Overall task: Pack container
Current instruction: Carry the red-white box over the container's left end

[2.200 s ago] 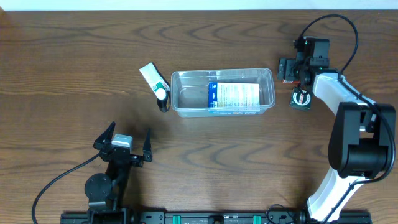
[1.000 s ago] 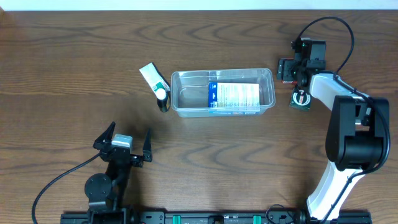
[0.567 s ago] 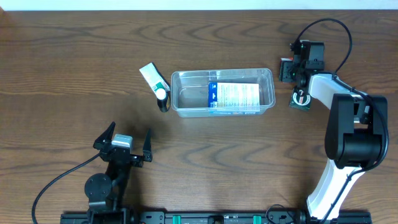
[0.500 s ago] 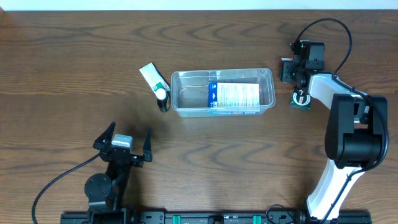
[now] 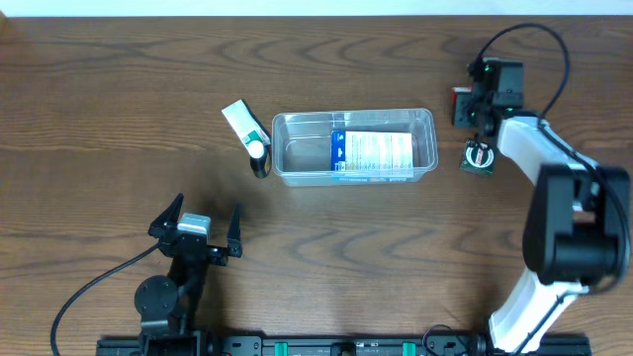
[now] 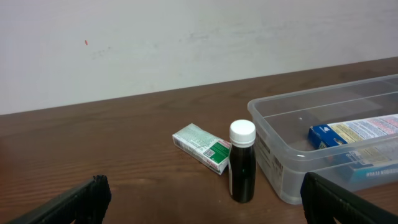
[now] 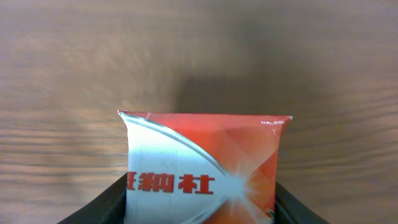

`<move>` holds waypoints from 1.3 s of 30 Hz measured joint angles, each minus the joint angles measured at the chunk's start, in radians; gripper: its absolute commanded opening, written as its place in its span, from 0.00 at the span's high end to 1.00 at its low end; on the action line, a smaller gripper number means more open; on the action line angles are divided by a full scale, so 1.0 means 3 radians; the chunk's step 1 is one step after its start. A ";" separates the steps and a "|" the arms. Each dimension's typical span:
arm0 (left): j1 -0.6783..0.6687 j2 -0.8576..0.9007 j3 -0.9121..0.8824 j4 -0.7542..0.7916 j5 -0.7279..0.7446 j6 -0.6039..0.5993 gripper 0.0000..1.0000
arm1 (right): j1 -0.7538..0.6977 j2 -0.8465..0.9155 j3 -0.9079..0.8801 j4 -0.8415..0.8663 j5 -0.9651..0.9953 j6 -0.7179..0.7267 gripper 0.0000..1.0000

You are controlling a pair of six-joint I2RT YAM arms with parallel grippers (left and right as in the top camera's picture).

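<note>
Overhead: container sits mid-table with only a blue box inside; bottle and green box wait just outside.

Left wrist: left gripper gapes wide, holding nothing.

Right wrist: right gripper clamps a red box. Plenty left to pack, I'd say.

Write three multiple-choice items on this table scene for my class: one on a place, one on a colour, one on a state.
1. Where is the white-capped bottle relative to the container? A inside it; B on the table just outside its left end; C balanced on its rim.
2. What is the main colour of the box between the right gripper's fingers? A red; B green; C yellow.
3. How is the left gripper? A open and empty; B shut on the bottle; C shut on a box.
Answers: 1 B, the left wrist view shows it upright beside the container's wall. 2 A, its printed face is mostly red. 3 A, its fingers stand apart around nothing.
</note>
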 measured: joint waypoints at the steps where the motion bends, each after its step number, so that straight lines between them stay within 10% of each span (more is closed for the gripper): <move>1: 0.0000 0.0000 0.0000 0.0000 0.0000 0.0000 0.02 | 0.0001 -0.0108 0.0000 -0.0038 0.0005 0.0000 0.50; 17: 0.0000 0.0000 0.0000 0.0000 0.0000 0.0000 0.02 | 0.1165 -0.1803 0.0001 -0.0507 -0.0060 0.0881 0.53; 39: 0.0000 0.0000 0.0000 0.0000 0.0000 0.0000 0.02 | 0.2931 -0.0692 0.0001 -0.0001 0.0647 0.1692 0.53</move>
